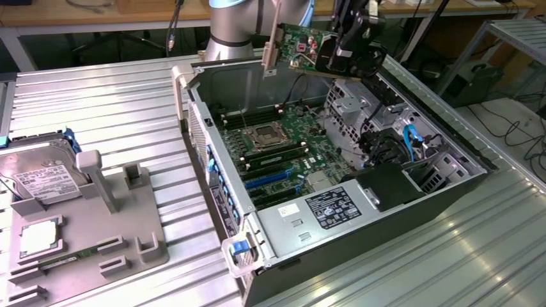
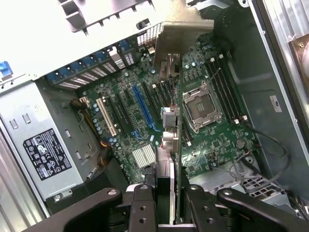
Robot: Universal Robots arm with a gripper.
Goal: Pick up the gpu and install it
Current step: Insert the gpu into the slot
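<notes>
Ribbed metal tabletop (image 1: 111,109) carries, nearest on the exterior view's left, a gray fixture (image 1: 119,217) with a silver hard drive (image 1: 38,176) propped at its edge and a narrow green memory stick (image 1: 61,260) lying low in it. Beside it an open computer case (image 1: 465,185) lies on its side, baring a labelled power supply (image 1: 328,208), the green motherboard (image 1: 286,144) with its blue slot (image 2: 142,107) and processor socket (image 1: 262,135), and blue cables (image 1: 408,142) toward the exterior view's right. Above the case's far end, clear of the board, the gripper (image 1: 334,54) is clamped on the gpu (image 1: 297,39), which hangs upright on edge, its silver bracket (image 1: 270,48) toward the exterior view's left. From the wrist, the black fingers (image 2: 143,205) flank the card, seen edge-on over the motherboard between slots and socket. The gripper covers the card's other end, and its fan face cannot be made out. Behind stands the arm's gray base (image 1: 232,29).
</notes>
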